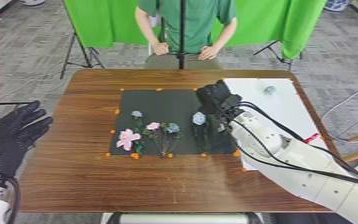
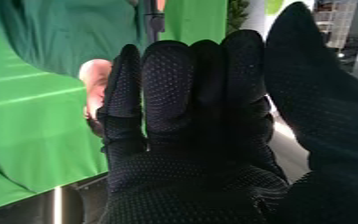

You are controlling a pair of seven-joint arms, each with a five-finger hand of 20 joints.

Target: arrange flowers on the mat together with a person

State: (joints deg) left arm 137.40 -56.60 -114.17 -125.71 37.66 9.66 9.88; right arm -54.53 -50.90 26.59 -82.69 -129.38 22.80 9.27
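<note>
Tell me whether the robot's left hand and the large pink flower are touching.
Apart. The head view shows a stretch of brown table between the left hand and the large pink flower, which lies on the dark mat.

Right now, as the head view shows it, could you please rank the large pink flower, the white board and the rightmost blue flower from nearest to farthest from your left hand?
From the left hand:
1. Large pink flower, at the dark mat's left side.
2. Rightmost blue flower, on the mat's right half.
3. White board, right of the mat.
</note>
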